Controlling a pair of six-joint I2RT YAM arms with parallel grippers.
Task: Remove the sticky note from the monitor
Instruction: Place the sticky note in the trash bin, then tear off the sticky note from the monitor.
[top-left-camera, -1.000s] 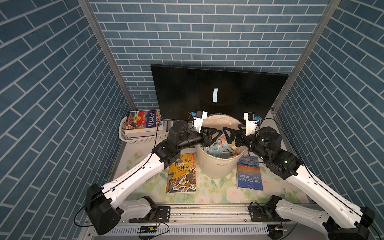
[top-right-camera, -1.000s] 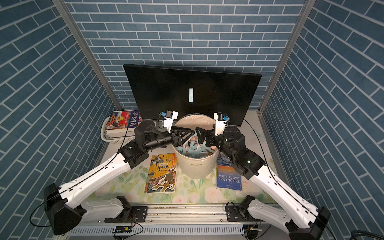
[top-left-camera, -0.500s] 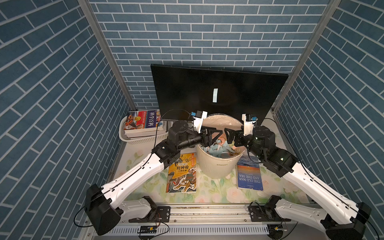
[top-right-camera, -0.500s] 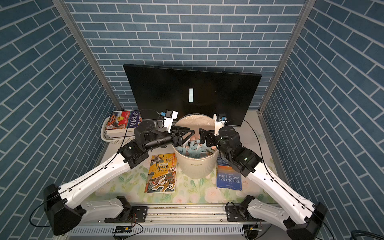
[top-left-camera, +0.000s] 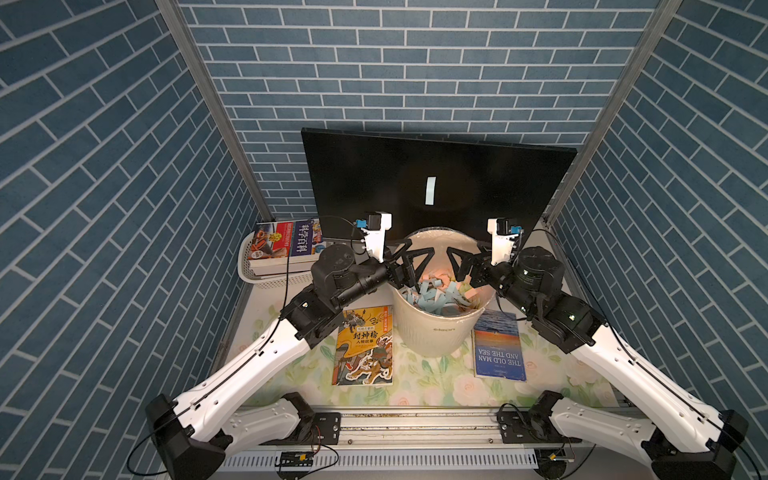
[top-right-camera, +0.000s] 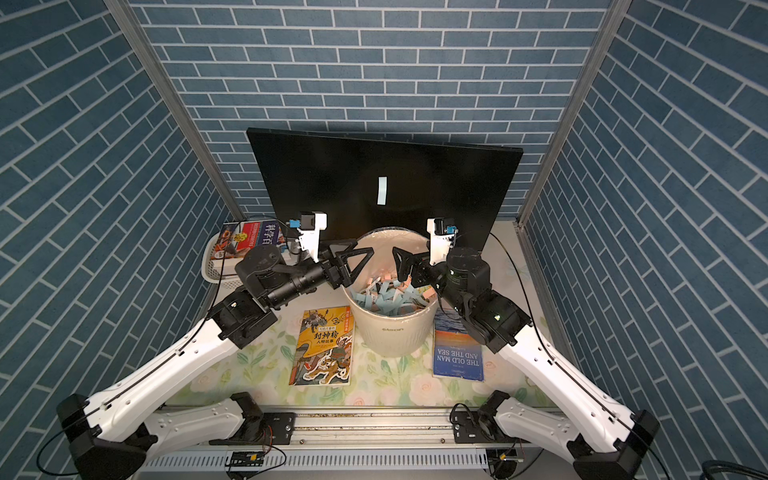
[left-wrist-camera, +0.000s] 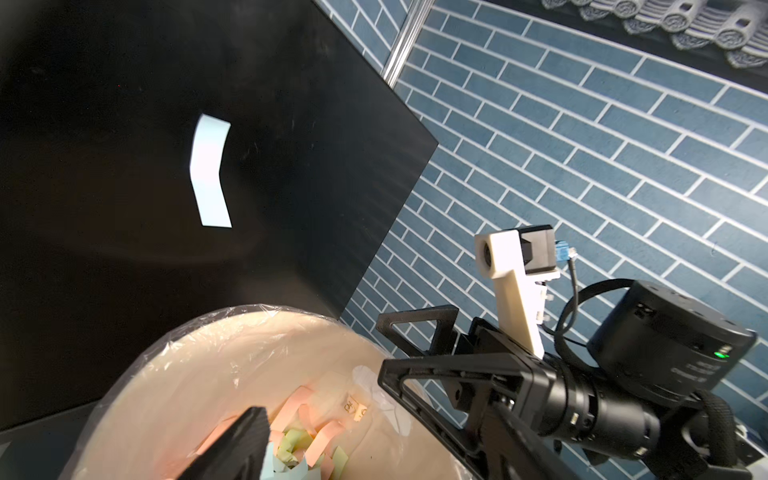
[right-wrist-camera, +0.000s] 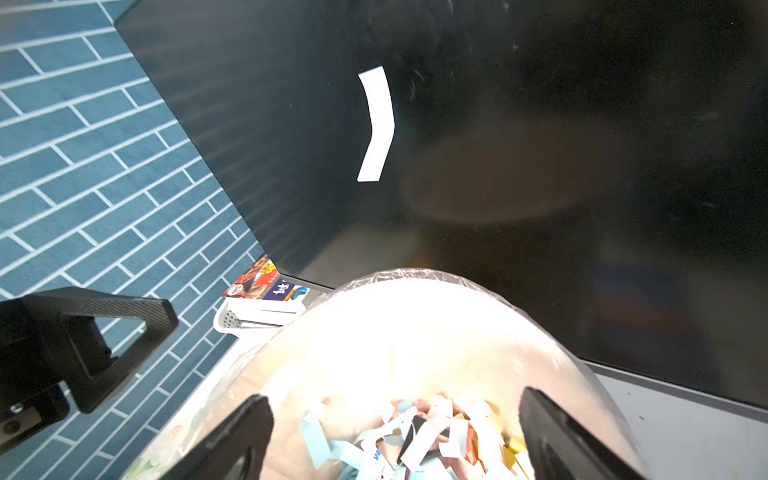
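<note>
Though wide, right pincer (right-wrist-camera: 395, 399) over bin (right-wrist-camera: 415, 275).

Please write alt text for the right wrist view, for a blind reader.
A pale sticky note is stuck on the black monitor. In front of it stands a plastic-lined white bin full of paper strips, with the open right end effector over it.

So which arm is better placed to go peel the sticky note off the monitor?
Right, narrowly. Both the left gripper and right gripper hang open and empty over the bin, below the sticky note on the monitor. In the right wrist view the note sits almost centred between its fingers.
</note>
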